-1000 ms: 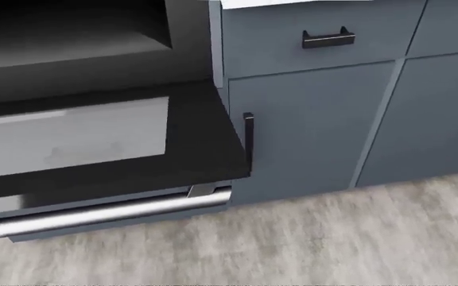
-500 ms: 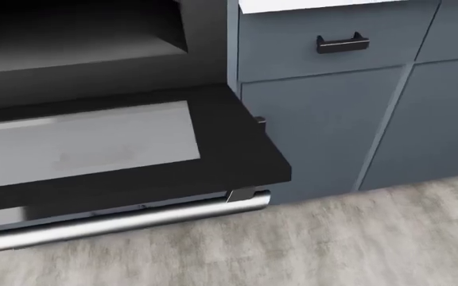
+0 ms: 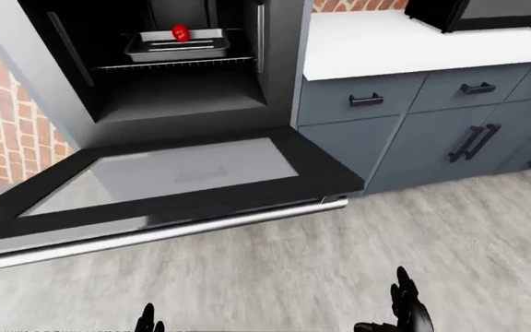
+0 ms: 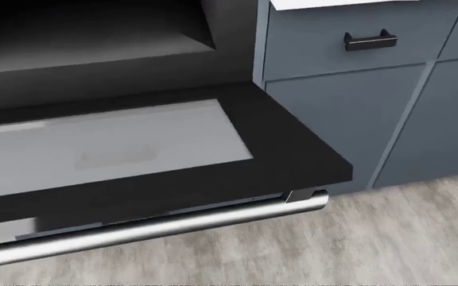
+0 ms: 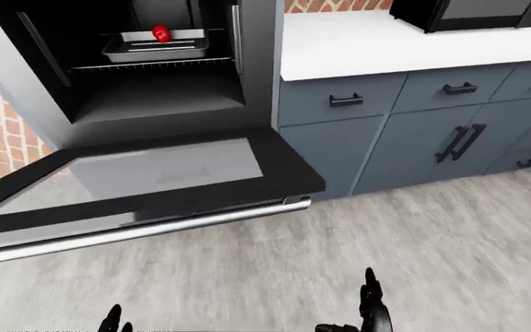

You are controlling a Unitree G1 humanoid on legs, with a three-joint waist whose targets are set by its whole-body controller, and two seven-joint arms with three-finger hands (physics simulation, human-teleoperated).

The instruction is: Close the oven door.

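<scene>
Over the last second the whole head view has slid so the oven door [image 3: 173, 183] and its handle [image 3: 183, 228] fill more of it, which reads as the camera closing in, not the door moving; it lies fully dropped, so closing has not begun. Only the dark fingertips of the left hand [image 3: 148, 321] and right hand [image 3: 404, 311] show, low and well short of the handle, their grip impossible to tell. The door is flat matte black around a grey glass pane, its handle a smooth brushed-metal bar above the wood-grain floor [image 3: 450, 235].
</scene>
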